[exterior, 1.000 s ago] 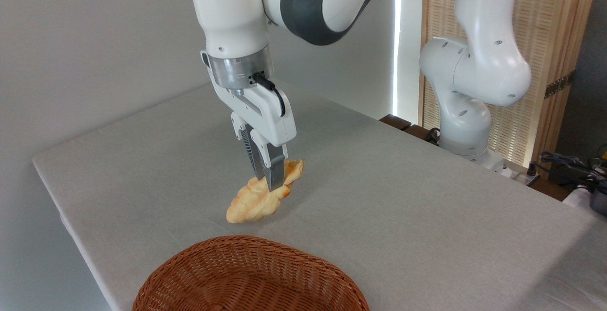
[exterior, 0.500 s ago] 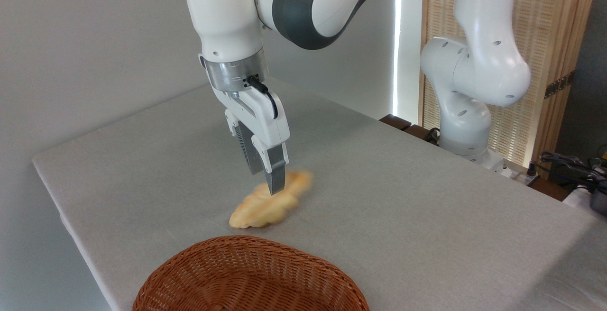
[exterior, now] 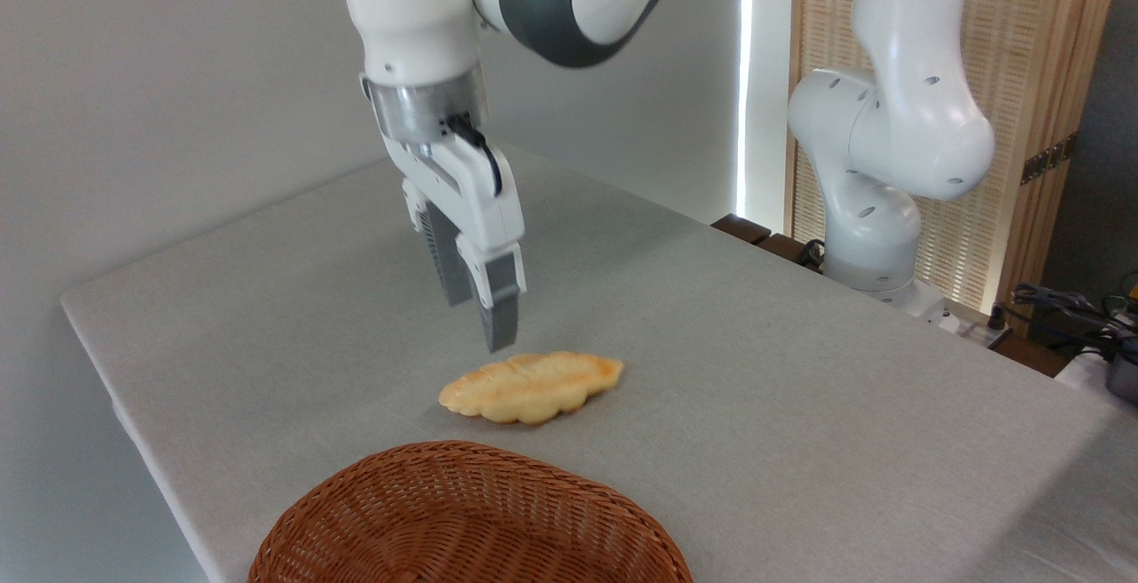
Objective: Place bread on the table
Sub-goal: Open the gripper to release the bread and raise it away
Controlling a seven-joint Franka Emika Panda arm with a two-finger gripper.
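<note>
Risk-wise not much is left tbh, the biggest thing I'd guess at is the arm point(exterior: 427, 23) swinging low on its way out and clipping something, since the wicker basket point(exterior: 471, 516) sits just in front of the bread point(exterior: 533, 386) near the front edge. Counter point(exterior: 800, 370) is a big light grey cloth-looking surface, flat and bare apart from those two, so I doubt the bread slides anywhere by itself. Room behind is a plain pale wall, a slatted wood screen point(exterior: 1022, 59) on the right, some cables point(exterior: 1067, 307) at the far right. Bread lies flat on the counter, outside the basket. Hand point(exterior: 480, 321) hangs just above its left end, released, fingers apart, touching nothing.
</note>
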